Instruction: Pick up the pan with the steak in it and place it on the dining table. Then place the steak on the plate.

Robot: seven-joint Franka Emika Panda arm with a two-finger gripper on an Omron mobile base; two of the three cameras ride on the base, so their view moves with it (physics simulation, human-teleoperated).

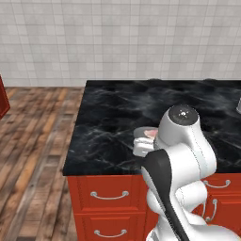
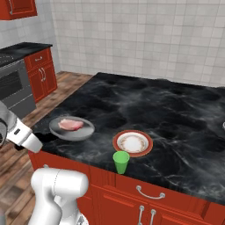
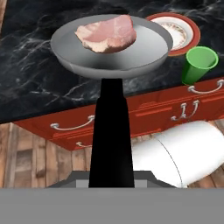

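Note:
The grey pan [image 3: 109, 48] with its black handle [image 3: 110, 131] sits at the near left corner of the black marble dining table [image 2: 176, 114]. The pink steak [image 3: 106, 33] lies in it. My gripper [image 3: 111, 181] is shut on the end of the handle, off the table's edge. From the right base view the pan [image 2: 71, 128] and steak [image 2: 70, 124] lie just left of the red-rimmed plate [image 2: 132, 143], with the gripper [image 2: 37, 141] beside the corner. I cannot tell whether the pan rests on the top or hangs just above it. In the left base view my arm hides most of the pan [image 1: 140, 132].
A green cup [image 2: 121, 162] stands at the table's front edge, right by the plate. Red drawer fronts with silver handles [image 2: 149, 193] run under the top. A stove and red cabinets [image 2: 26, 79] stand at the far left across a wooden floor.

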